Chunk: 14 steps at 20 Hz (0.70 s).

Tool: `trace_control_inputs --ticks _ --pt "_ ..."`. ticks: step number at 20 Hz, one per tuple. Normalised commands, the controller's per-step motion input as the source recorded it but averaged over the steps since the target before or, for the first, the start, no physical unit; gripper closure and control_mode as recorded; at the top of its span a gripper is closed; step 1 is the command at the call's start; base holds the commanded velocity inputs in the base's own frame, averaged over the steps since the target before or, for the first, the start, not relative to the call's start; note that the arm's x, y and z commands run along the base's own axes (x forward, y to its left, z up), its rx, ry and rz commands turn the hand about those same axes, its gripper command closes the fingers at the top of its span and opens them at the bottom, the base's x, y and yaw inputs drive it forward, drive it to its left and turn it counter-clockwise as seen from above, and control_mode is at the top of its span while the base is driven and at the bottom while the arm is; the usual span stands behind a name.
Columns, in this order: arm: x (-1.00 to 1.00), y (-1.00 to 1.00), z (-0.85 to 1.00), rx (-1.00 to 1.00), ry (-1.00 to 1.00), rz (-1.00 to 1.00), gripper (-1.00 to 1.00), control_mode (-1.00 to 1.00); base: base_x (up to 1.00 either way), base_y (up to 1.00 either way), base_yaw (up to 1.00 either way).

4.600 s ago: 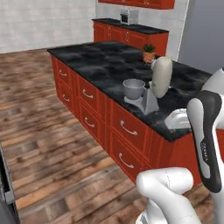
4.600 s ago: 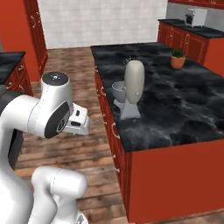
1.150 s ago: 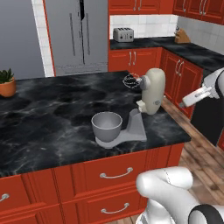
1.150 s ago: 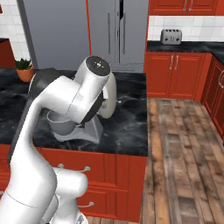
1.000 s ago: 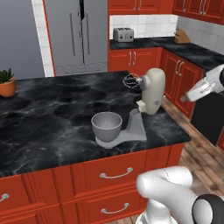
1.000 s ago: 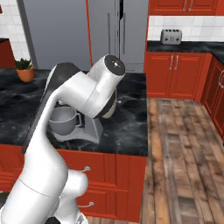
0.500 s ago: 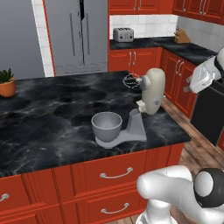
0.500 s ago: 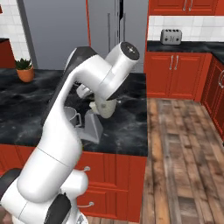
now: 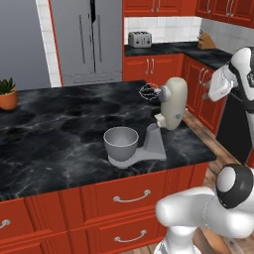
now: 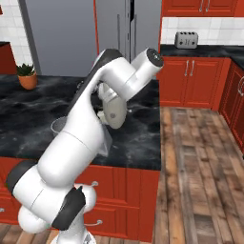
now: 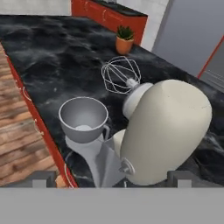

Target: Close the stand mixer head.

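The stand mixer head [image 9: 173,102] is cream-beige and tilted up on its hinge, with its wire whisk [image 9: 148,92] in the air, pointing back and left. Below it, the grey metal bowl [image 9: 120,140] sits on the grey stand [image 9: 151,147]. My gripper [image 9: 212,92] hangs to the right of the head, apart from it. In the hand view the head [image 11: 166,131] looms close, with the whisk [image 11: 121,74] and bowl [image 11: 83,114] beyond. The fingertips [image 11: 43,179] stand wide apart, so the gripper [image 11: 113,181] is open and holds nothing. In the right base view my arm hides most of the bowl.
The mixer stands near the right front corner of a black marble island [image 9: 49,124] with red drawers. A potted plant [image 9: 7,93] is at the far left. A fridge [image 9: 89,39], a toaster [image 9: 140,38] and a knife block [image 9: 206,42] line the back.
Over the last second the arm has swung upward and the hand has risen to the right of the mixer, a little closer to it. The mixer head has not moved.
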Motion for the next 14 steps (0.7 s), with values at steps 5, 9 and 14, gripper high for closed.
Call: trace_control_inputs --ticks 5,9,14 --pt "0.98 -0.07 -0.44 0.03 -0.07 0.33 -1.00 -1.00 0.00 0.00 0.00" --pt "0.77 0.08 -0.20 0.02 -0.03 0.38 -1.00 -1.00 0.00 0.00 0.00" --pt "0.62 0.65 -0.15 0.00 0.00 0.44 -1.00 -1.00 0.00 0.00 0.00"
